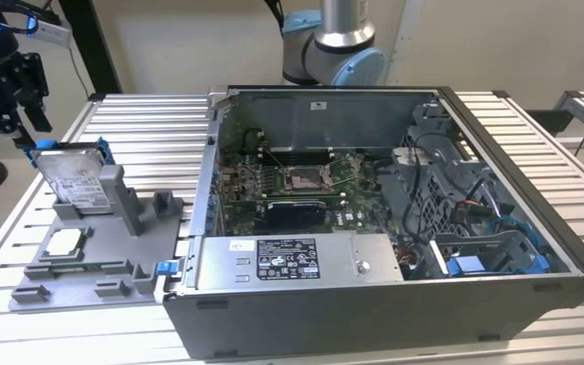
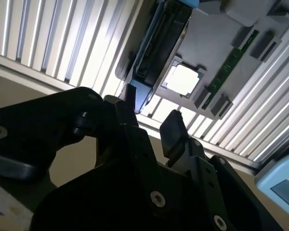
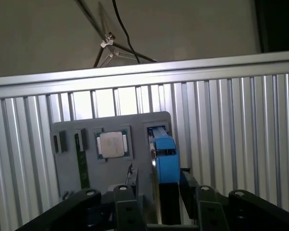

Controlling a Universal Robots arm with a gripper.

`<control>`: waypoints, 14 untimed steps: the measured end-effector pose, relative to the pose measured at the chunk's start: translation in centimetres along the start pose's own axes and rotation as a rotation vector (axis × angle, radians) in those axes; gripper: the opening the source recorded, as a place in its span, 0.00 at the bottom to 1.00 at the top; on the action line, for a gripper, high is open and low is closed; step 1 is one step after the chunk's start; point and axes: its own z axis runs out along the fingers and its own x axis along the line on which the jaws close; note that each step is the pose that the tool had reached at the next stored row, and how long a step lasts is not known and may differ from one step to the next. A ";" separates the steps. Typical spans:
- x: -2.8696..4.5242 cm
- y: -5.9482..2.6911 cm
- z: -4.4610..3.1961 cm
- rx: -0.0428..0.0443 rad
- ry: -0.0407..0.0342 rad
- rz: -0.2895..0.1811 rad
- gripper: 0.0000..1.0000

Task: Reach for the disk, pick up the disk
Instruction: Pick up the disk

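Gripper (image 1: 28, 125) hangs at the exterior view's left over the slatted metal table (image 1: 150, 129), fingers spread wide, nothing between them. Disk (image 1: 69, 181) stands upright on edge in a slot of the grey fixture (image 1: 109, 258), with the blue carrier frame along its top and sides and its flat silver face toward the camera. The fingertips sit just over the disk's upper corner; whether they touch it can't be told. In the first wrist view the disk shows edge-on, blue frame uppermost, with a black finger (image 3: 187, 183) on each side of it (disk lines up with the gap). In the second wrist view both fingers are dark in front with a clear gap between them, and the fixture lies beyond. Small square chip (image 1: 66, 242) lies flat in a fixture pocket near the disk's foot. A green memory stick (image 2: 231, 62) lies near the chip. Open computer case (image 1: 373, 319) sits just beside the fixture, toward the exterior view's right, with the arm base (image 1: 338, 46) behind it.
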 end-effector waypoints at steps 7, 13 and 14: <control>-0.14 -0.13 0.98 -0.0006 0.0001 -0.001 0.00; -0.47 -0.10 1.74 -0.0001 0.0071 -0.002 1.00; -0.52 -0.09 1.89 -0.0001 0.0074 -0.002 1.00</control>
